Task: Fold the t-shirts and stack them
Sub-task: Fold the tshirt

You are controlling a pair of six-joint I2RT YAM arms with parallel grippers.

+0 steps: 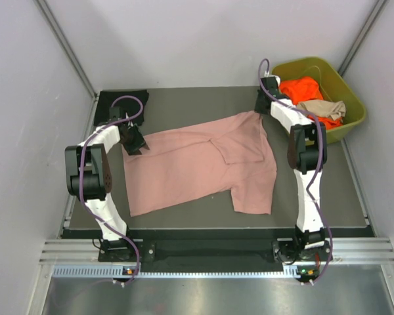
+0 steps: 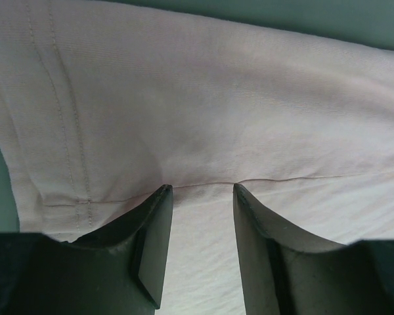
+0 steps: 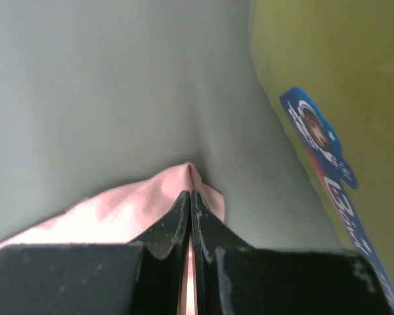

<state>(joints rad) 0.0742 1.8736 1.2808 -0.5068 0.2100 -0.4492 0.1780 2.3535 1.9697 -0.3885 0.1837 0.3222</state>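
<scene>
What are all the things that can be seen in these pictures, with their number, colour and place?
pink t-shirt: one, dusty pink, spread across the middle of the table
black t-shirt: one, black, far left corner of the table
orange t-shirt: one, bright orange, inside the bin
tan t-shirt: one, tan, inside the bin, next to the orange one
bin: one, olive green, by the far right corner of the table
sticker: one, blue, on the bin's wall
table: one, dark grey top
left arm: one, white and black, left side; jaws open over the pink t-shirt's left edge
right arm: one, white and black, right side; jaws shut on the pink t-shirt's far right corner
</scene>
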